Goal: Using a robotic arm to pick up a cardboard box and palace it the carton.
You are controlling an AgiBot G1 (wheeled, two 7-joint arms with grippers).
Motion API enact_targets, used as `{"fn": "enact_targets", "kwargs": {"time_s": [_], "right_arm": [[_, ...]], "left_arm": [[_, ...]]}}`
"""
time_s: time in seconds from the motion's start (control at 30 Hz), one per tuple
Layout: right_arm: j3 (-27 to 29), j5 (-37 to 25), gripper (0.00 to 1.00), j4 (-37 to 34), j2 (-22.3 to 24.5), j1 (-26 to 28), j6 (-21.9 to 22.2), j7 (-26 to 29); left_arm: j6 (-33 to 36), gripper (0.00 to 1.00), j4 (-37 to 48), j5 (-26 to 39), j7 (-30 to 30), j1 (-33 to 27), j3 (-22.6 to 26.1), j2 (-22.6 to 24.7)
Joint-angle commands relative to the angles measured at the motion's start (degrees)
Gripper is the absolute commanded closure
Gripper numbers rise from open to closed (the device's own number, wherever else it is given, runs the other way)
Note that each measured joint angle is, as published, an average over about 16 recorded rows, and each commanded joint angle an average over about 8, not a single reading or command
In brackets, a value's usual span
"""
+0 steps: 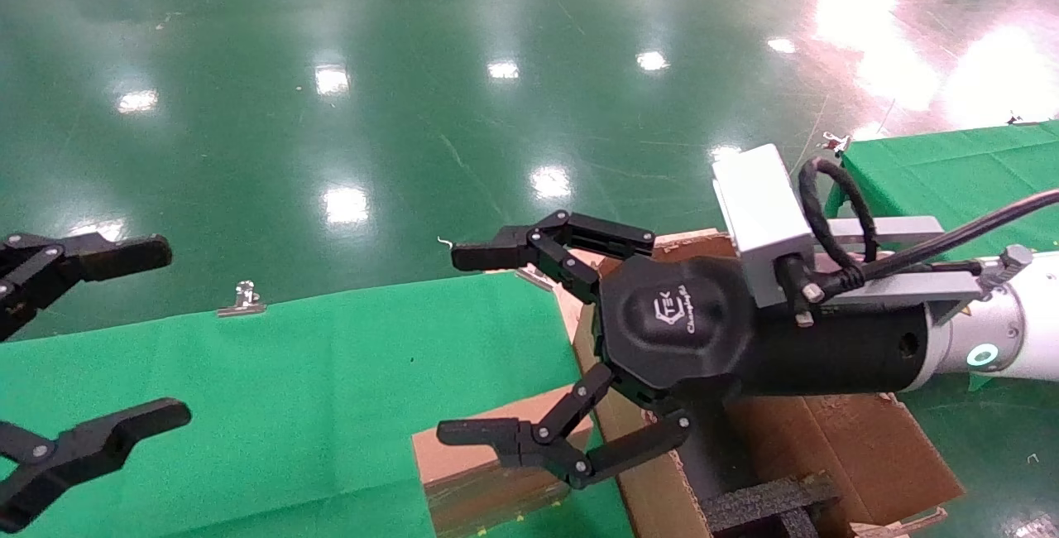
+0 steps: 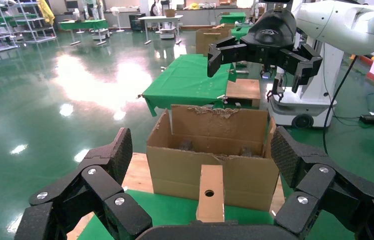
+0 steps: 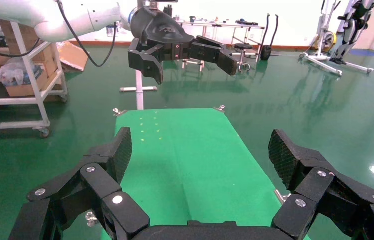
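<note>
Two end effectors in view, both spread wide, nothing grasped. Right end effector (image 1: 471, 348) hovers above gap between green bench (image 1: 289, 389) and carton (image 1: 836, 455), over cardboard box (image 1: 488, 459). Cardboard box (image 2: 210, 192) stands on bench, just beside carton (image 2: 210, 155) front wall. Left end effector (image 1: 136, 335) hangs at left, above bench.

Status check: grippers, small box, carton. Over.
Right gripper open, empty, above the carton's edge. Left gripper open, idle at left. Small flat brown cardboard box on green cloth, beside large brown corrugated carton. Nothing blocking.
</note>
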Motion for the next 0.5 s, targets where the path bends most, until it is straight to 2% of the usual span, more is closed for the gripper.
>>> {"fn": "enact_targets", "kwargs": {"time_s": [0.03, 0.47, 0.5], "right_arm": [[0.0, 0.0, 0.00, 0.0, 0.0, 0.0, 0.0, 0.0], [0.0, 0.0, 0.00, 0.0, 0.0, 0.0, 0.0, 0.0], [0.0, 0.0, 0.00, 0.0, 0.0, 0.0, 0.0, 0.0]], "left_arm": [[0.0, 0.00, 0.0, 0.0, 0.0, 0.0, 0.0, 0.0], [0.0, 0.00, 0.0, 0.0, 0.0, 0.0, 0.0, 0.0], [0.0, 0.03, 0.0, 0.0, 0.0, 0.0, 0.0, 0.0]]}}
